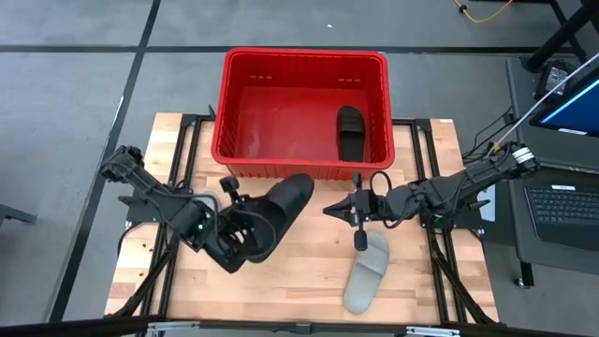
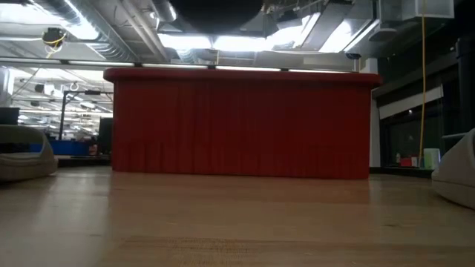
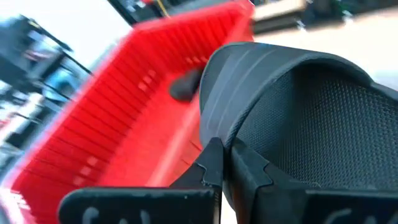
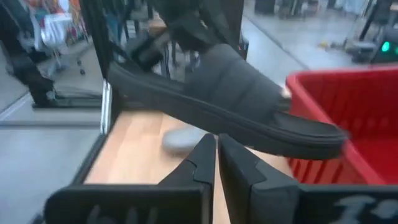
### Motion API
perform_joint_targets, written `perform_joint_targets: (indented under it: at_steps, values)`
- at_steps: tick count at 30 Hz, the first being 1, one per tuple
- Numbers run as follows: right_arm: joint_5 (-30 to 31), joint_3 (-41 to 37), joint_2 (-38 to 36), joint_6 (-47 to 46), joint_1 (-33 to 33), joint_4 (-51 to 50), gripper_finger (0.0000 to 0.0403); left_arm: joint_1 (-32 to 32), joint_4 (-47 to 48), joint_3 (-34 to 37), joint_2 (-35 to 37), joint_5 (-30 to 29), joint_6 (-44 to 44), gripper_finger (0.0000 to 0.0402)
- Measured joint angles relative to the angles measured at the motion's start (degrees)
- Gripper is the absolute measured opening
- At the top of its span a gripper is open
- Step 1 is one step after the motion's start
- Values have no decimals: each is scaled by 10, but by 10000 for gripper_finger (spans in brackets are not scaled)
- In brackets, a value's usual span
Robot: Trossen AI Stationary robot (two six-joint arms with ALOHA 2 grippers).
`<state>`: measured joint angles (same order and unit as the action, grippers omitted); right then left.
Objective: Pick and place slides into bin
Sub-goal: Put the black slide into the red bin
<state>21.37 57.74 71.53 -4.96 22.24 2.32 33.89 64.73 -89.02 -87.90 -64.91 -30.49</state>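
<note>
My left gripper (image 1: 251, 223) is shut on a matte black slide (image 1: 281, 208), held up just in front of the red bin (image 1: 304, 58); the slide also shows in the right wrist view (image 4: 236, 99). A second black slide (image 1: 350, 131) lies on the bin's floor at its right side. A light grey slide (image 1: 367, 271) lies on the table near the front edge. My right gripper (image 1: 329, 208) is shut and empty, right of the held slide and above the grey slide's far end. The other grey slide cannot be made out for sure. My left gripper pinches the edge of the black slide's wide strap (image 3: 225, 138) between its two fingers (image 3: 210, 163). The fingers come from the table's left and near side, slanting toward the bin. The slide is lifted clear of the table, its toe end (image 1: 304, 185) toward the bin.
The bin's near wall (image 2: 237, 122) stands across the far half of the table. Pale grey shapes sit at the left (image 2: 22, 154) and right (image 2: 456, 174) edges of the low view. Bare wood (image 1: 299, 271) lies between the two arms near the front.
</note>
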Motion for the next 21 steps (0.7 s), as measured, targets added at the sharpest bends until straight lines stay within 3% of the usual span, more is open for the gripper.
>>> perform_joint_targets:
  at_steps: [3, 11, 16, 21]
  values:
    - [0, 8, 0, 25, 0, 28, 23, -13, 3, -16, 0, -34, 32, 3]
    - [6, 101, 0, 69, 0, -29, 23, -76, 3, -23, 0, -43, 64, 3]
    - [95, 181, 31, 35, 0, -153, 23, -103, -2, -23, 0, -52, 85, 3]
    - [131, 267, 91, 44, -5, -224, 23, -121, -3, -23, 0, -50, 112, 3]
